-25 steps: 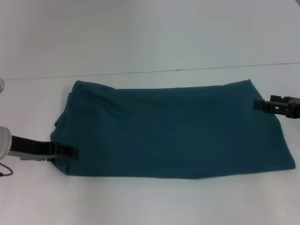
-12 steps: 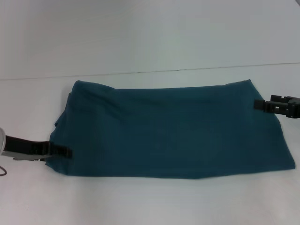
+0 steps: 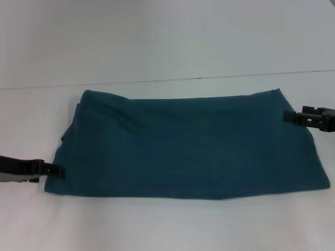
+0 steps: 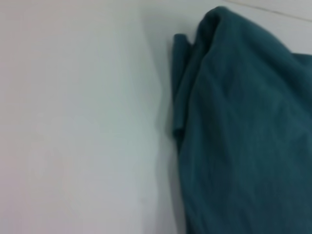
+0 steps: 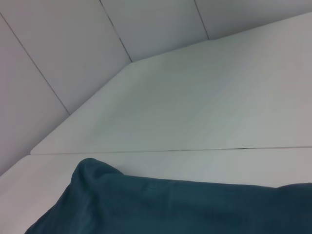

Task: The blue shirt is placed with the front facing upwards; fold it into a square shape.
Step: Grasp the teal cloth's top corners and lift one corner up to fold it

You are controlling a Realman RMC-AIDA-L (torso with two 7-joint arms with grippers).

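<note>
The blue shirt (image 3: 193, 146) lies folded into a wide teal band on the white table, plain side up, with no lettering showing. My left gripper (image 3: 58, 171) is at the band's near left corner, open on the cloth there. My right gripper (image 3: 287, 116) reaches over the band's right edge near its far corner and is open above the cloth. The left wrist view shows the shirt's bunched left edge (image 4: 243, 136). The right wrist view shows a raised fold of the shirt (image 5: 170, 209).
The white table (image 3: 157, 225) runs beyond the shirt on all sides. A dark seam (image 3: 167, 80) crosses the surface behind the shirt, with more white surface beyond it.
My left gripper has moved left toward the picture's edge, and the shirt's near left corner has stretched out to the left with it. The right gripper has not moved.
</note>
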